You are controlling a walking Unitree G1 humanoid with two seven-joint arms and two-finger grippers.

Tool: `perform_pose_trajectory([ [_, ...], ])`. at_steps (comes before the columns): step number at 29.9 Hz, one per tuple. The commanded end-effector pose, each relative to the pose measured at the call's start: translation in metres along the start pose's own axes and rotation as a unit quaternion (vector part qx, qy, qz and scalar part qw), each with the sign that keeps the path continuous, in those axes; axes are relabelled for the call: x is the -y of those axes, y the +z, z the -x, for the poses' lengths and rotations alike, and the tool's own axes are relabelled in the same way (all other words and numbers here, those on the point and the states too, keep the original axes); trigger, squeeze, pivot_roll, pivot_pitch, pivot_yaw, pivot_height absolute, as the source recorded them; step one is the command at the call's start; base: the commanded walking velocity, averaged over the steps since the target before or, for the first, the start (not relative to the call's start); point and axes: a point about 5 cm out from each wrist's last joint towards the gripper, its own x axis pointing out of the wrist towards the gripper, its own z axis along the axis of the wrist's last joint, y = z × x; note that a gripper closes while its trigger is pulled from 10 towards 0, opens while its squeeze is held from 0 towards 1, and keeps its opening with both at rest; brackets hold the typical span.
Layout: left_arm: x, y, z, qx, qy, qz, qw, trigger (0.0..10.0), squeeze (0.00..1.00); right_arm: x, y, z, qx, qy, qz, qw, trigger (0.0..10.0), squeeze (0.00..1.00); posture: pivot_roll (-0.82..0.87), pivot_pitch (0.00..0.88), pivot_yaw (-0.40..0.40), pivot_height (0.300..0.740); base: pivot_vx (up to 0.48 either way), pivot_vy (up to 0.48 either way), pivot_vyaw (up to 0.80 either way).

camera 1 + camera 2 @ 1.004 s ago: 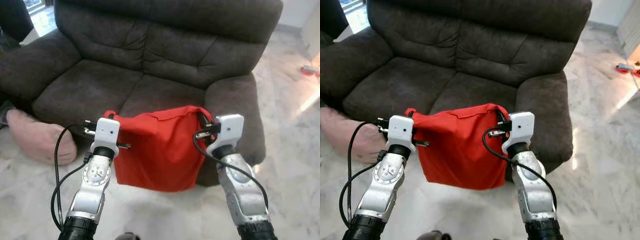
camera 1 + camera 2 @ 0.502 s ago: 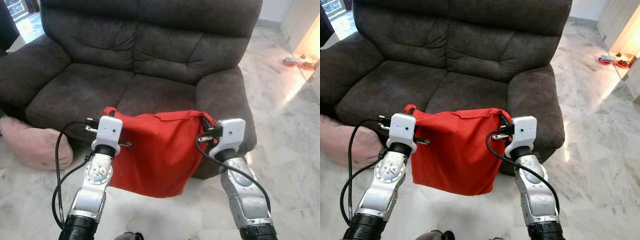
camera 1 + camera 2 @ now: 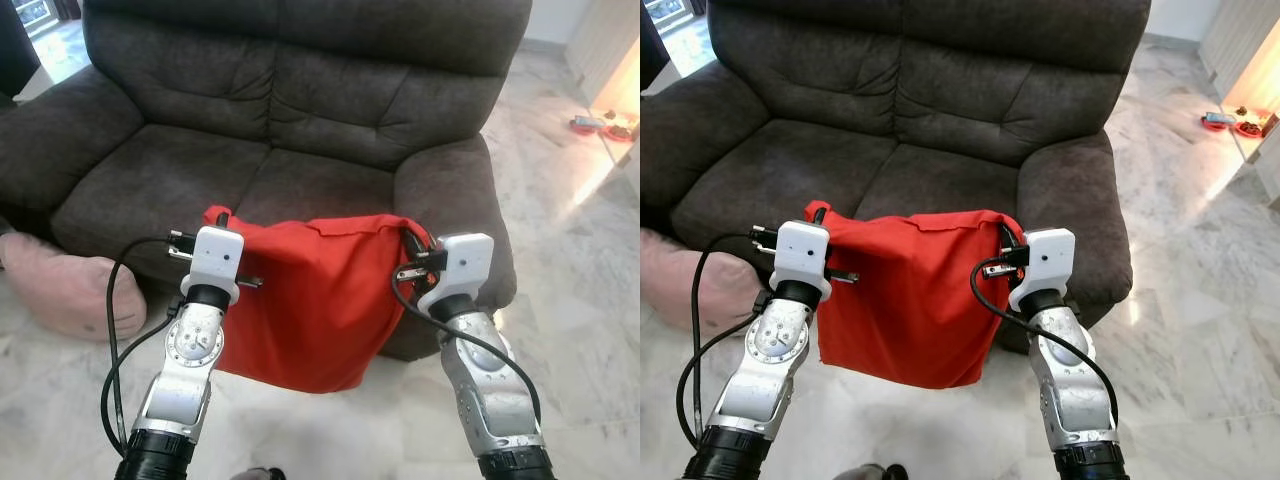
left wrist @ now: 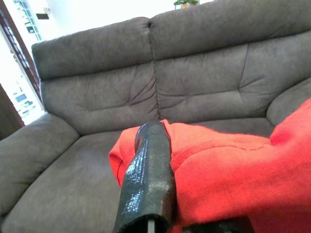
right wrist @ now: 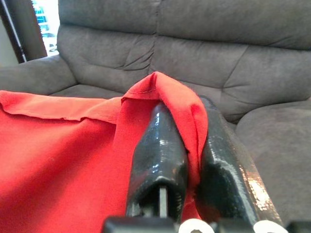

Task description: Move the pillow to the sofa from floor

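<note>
Pink cushion lies on the marble floor at 9 o'clock, against the sofa's base, not part of the carry. Left tool clamped on one top corner of the red cloth; wrist view shows a black finger pressed onto bunched red cloth. Cloth hangs slack between both arms, off the floor, in front of the dark grey sofa, its top edge near the seat front at 12 o'clock. Right tool clamped on the other corner, fabric folded between both fingers. Two-corner hold likely keeps the limp cloth spread and level for lifting over the seat edge.
</note>
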Motion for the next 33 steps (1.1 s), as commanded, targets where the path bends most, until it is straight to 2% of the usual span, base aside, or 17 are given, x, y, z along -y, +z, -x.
perform_pose_trajectory([
  [1,-0.002,0.035,-0.010,0.083,0.010,0.000,0.997,10.0,0.00,0.003,0.026,-0.005,0.060,-0.004,0.006,0.998,10.0,0.00,0.11,0.093,-0.064,0.740,0.375,0.000,0.00],
  [9,-0.011,0.062,-0.017,0.126,0.021,-0.007,0.992,10.0,0.00,0.006,0.056,-0.008,0.127,-0.022,0.003,0.992,10.0,0.00,0.11,0.090,-0.063,0.740,0.377,0.000,0.00],
  [16,-0.018,0.097,-0.025,0.181,0.029,-0.017,0.983,10.0,0.00,0.001,0.091,-0.013,0.188,-0.015,0.001,0.982,10.0,0.00,0.11,0.084,-0.064,0.740,0.381,0.000,0.00],
  [23,-0.020,0.112,-0.031,0.195,0.026,-0.015,0.980,10.0,0.00,0.002,0.096,-0.015,0.192,-0.022,-0.004,0.981,10.0,0.00,0.11,0.084,-0.065,0.740,0.381,0.000,-0.07],
  [29,-0.022,0.115,-0.031,0.193,0.028,-0.013,0.981,10.0,0.00,0.002,0.094,-0.015,0.184,-0.025,-0.008,0.983,10.0,0.00,0.11,0.088,-0.065,0.740,0.382,0.000,-0.75],
  [33,-0.024,0.116,-0.031,0.189,0.031,-0.012,0.981,10.0,0.00,0.000,0.095,-0.015,0.186,-0.022,-0.009,0.982,10.0,0.00,0.12,0.091,-0.066,0.740,0.379,0.000,0.00],
])
